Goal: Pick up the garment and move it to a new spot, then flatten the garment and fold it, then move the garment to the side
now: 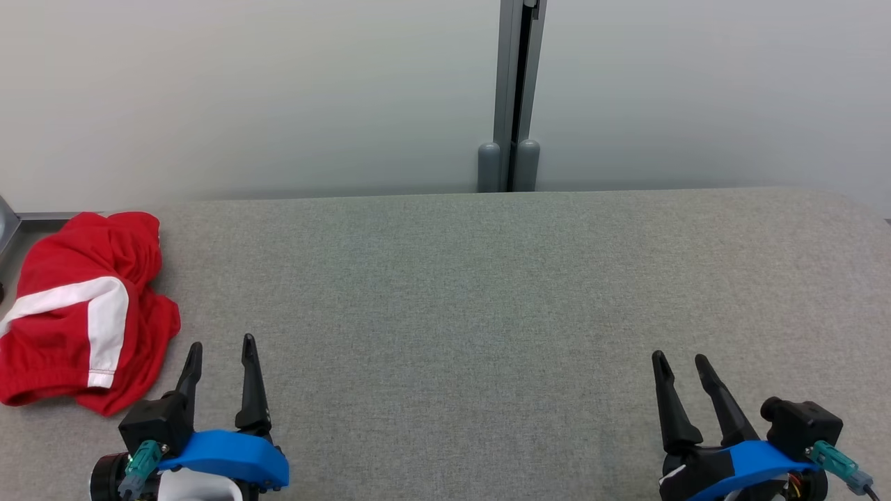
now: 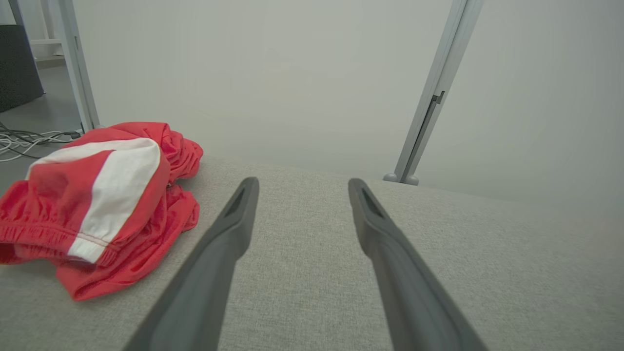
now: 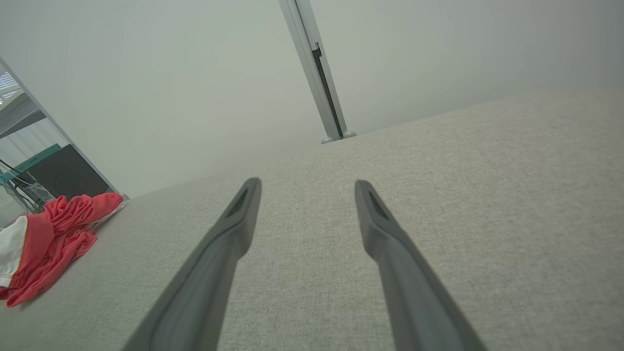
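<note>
Red cloth with a broad white band, the garment [image 1: 76, 313] lies in a crumpled heap at the left edge of the grey fabric worktop [image 1: 487, 292], toward its far left corner. As I judge it, the task is at its very beginning. The garment is not picked up, it is neither flat nor folded, and so every step is left to do: the lift to a new spot, the flattening, the fold and the last move to the side. The left gripper [image 1: 223, 342] hovers over the near edge, just beside the heap but apart from it. Its two dark fingers are spread wide and grasp nothing. The right gripper [image 1: 678, 357] hangs near the opposite end of the near edge, well apart from the garment, with its fingers released and empty in the same way. The cloth looks thin and soft, with many small wrinkles, and it is bunched up higher at the far side. A gathered elastic hem shows along the near side, so it may be a pair of sport shorts, though I cannot say this for sure. The white band bends in a corner across the top layer. Whether some cloth hangs over the left edge, I cannot tell.
</note>
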Available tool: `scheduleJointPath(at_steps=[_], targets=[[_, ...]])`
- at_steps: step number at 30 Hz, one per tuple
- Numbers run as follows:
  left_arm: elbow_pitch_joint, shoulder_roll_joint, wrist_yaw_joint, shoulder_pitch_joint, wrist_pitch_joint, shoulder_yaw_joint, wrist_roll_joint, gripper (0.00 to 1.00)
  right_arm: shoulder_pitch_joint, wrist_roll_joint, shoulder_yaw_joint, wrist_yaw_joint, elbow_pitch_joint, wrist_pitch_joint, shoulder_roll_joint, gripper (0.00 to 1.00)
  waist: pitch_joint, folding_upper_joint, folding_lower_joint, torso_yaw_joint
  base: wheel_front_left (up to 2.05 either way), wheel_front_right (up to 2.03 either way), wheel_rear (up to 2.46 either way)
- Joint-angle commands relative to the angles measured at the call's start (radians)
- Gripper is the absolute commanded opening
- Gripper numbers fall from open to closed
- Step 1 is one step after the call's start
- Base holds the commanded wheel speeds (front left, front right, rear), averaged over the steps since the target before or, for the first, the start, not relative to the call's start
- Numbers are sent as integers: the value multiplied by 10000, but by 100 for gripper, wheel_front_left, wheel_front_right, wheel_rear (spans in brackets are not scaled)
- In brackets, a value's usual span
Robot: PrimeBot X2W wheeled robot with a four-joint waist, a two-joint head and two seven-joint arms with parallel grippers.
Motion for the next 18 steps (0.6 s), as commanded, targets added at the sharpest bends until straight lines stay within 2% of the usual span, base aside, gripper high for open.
scheduleJointPath(at_steps=[1,13,18], targets=[[12,73,40,-195,-97,-16,231,100,-42,-265,24,23,-2,-111,-89,100,-8,0,0,6,0,0,0],[277,30,4,-142,-332,65,1081,100,2,-1206,57,26,140,-338,-94,100,-89,0,0,95,0,0,0],[790,59,54,-185,-419,100,1460,100,28,-1721,69,25,274,-440,-96,100,-140,0,0,113,0,0,0]])
